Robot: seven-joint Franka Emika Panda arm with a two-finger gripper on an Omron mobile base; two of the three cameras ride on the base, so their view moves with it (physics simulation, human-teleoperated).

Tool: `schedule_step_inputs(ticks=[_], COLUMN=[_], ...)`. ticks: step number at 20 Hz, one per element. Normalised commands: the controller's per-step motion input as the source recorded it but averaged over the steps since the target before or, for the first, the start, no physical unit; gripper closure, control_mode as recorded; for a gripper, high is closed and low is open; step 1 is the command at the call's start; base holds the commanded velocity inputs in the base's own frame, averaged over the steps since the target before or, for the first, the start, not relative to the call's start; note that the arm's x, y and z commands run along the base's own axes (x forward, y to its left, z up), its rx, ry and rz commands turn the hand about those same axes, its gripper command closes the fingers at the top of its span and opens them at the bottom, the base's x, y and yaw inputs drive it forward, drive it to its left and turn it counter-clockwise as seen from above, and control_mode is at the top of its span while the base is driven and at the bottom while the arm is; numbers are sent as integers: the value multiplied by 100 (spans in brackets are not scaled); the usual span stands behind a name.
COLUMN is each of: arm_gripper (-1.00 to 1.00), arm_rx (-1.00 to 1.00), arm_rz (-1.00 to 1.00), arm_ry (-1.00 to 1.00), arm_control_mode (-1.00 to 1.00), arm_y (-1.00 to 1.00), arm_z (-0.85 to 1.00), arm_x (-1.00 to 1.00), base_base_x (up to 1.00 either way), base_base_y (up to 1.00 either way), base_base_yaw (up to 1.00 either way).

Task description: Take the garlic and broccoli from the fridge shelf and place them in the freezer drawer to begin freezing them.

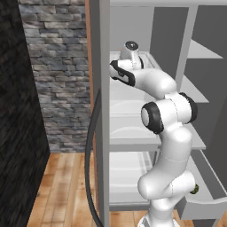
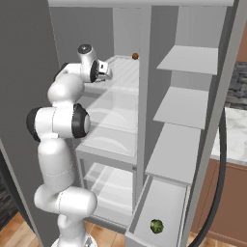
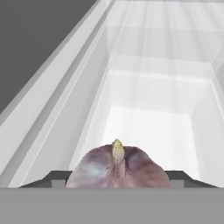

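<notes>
Gripper [image 2: 107, 72] shut on the garlic [image 3: 118, 168] at the shelf's [image 2: 123, 79] front edge — broccoli [image 2: 156, 226] lies in the drawer's [image 2: 166, 202] front end.

From my station all three feeds are rendered and slightly soft, with no bending at the edges. In the hand view, pale streaks of glare fan down the white translucent ribbed shelf [image 3: 166, 65], brightest on its far floor. The pale pinkish bulb of garlic [image 3: 117, 169] shows soft shading in its folds, its stem tip lit yellow. In the left base view, the black panel [image 1: 17, 133] is almost featureless dark, and the glossy white arm [image 1: 164, 133] carries gentle grey shading.
</notes>
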Motion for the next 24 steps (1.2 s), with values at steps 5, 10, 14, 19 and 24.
schedule_step_inputs(ticks=[5, 10, 14, 19, 24], arm_gripper=[100, 100, 100, 100, 100], arm_rx=[0, 0, 1, 3, 3], arm_rz=[1, 3, 1, 0, 0], arm_ry=[-13, -19, -7, 0, 0], arm_control_mode=[-100, -100, -100, -100, -100], arm_y=[-7, -36, -29, -10, -1], arm_z=[0, 0, 10, 21, 23], arm_x=[0, -38, -59, -98, -100], base_base_x=[0, 0, 0, 0, 0], base_base_y=[0, 0, 0, 0, 0], base_base_yaw=[0, 0, 0, 0, 0])
